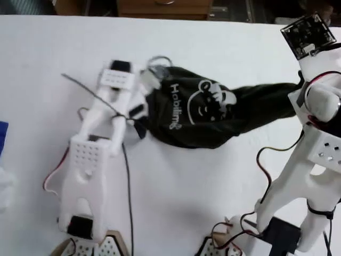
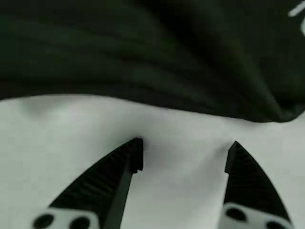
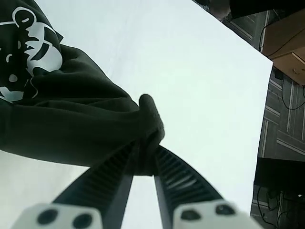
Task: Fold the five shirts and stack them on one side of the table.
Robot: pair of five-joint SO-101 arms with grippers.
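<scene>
A black shirt (image 1: 197, 114) with white print lies bunched in the middle of the white table (image 1: 213, 48), stretched out toward the right. My right gripper (image 3: 144, 155) is shut on the shirt's right end (image 3: 148, 121), pinching a fold of cloth; in the high view that end (image 1: 285, 90) runs under the right arm (image 1: 314, 101). My left gripper (image 2: 183, 157) is open just above the table, its two black fingertips (image 2: 133, 155) a short way from the shirt's near edge (image 2: 143, 57), not touching it. In the high view the left arm (image 1: 114, 90) sits at the shirt's left side.
A blue object (image 1: 2, 136) and something pale (image 1: 6, 184) lie at the table's left edge. Cables (image 1: 128, 181) run along the table between the arm bases. Wooden furniture (image 1: 165, 8) stands beyond the far edge.
</scene>
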